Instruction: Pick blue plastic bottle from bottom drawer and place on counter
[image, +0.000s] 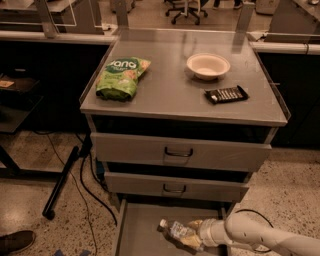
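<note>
Because it is small and thin-walled, the blue plastic bottle should be light, easy to dent and slick on its rounded sides, so it could roll or slip from a loose grip. How much liquid it holds cannot be seen. It is held on its side above the floor of the open bottom drawer, with its white cap pointing up and to the left and a pale label round its middle. The best hold is probably across that labelled middle, firm but not crushing.

The tool is at the bottle's base end, right against it. It has closed on the bottle. A pale arm reaches in from the lower right.

Above are two shut drawers with dark loop handles. On top, the counter carries a green snack bag at the left, a white bowl at the back right and a dark wrapped bar in front of the bowl.
</note>
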